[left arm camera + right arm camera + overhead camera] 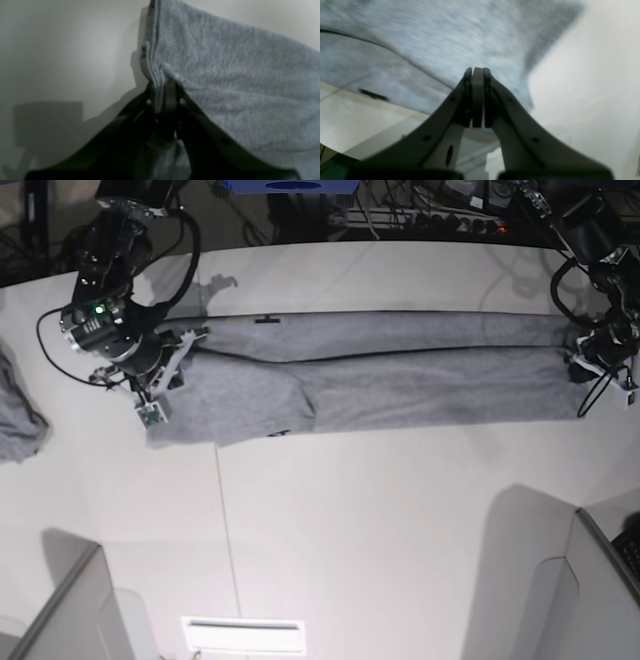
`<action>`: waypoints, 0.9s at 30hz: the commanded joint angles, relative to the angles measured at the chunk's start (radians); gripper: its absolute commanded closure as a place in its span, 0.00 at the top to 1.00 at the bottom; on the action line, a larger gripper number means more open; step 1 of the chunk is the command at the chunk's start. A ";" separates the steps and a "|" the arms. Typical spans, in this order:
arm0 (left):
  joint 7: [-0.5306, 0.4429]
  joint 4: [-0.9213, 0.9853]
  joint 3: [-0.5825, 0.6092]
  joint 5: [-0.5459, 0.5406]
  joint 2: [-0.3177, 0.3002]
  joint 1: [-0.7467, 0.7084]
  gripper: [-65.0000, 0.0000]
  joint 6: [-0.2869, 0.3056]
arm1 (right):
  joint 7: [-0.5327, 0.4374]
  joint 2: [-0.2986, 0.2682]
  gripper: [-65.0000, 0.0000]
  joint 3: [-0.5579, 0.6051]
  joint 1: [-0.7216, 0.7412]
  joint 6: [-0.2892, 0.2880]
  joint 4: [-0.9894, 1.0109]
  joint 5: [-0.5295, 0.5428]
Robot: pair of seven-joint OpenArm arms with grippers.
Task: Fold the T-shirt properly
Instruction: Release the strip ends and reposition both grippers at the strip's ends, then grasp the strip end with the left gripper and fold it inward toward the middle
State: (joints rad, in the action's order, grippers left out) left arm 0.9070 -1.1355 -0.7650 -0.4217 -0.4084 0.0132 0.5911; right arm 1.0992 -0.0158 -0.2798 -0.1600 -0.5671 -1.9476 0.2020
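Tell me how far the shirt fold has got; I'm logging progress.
Done: the T-shirt lies as a long narrow band on the table. In hand: the left gripper pinches layered fabric at one end; the right gripper is shut at the other. Left: folding the band shorter.

I count one T-shirt point(380, 375) on the worktop point(380, 520), one smaller grey cloth point(18, 415) at nine o'clock, and my two hands: left hand point(590, 365), right hand point(165, 370).

Your right claw point(477, 71) has its jaws pressed together, their tips at the edge of the grey T-shirt point(445, 37). The blurred cloth fills the far left of the view. Pale counter point(590, 87) shows at right.
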 commanded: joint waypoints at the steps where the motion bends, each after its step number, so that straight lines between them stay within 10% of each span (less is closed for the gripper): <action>1: 0.013 -0.013 -0.004 0.020 -0.033 0.004 0.00 -0.010 | -0.015 0.000 0.00 -0.019 0.001 -0.004 -0.025 0.006; 11: -0.007 -0.286 -0.080 0.024 -0.048 -0.104 0.00 -0.012 | -0.015 0.020 0.00 -0.051 -0.017 -0.008 -0.040 0.006; 27: 0.085 -0.716 0.003 0.025 0.196 -0.233 0.00 -0.015 | -0.015 0.021 0.00 -0.045 -0.016 -0.008 -0.037 0.006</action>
State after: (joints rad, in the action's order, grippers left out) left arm 1.0077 -1.8320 -0.7578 -0.3901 -0.1959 -0.2234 0.5762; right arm 1.1004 0.0086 -0.3252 -0.1864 -0.5694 -1.9686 0.2016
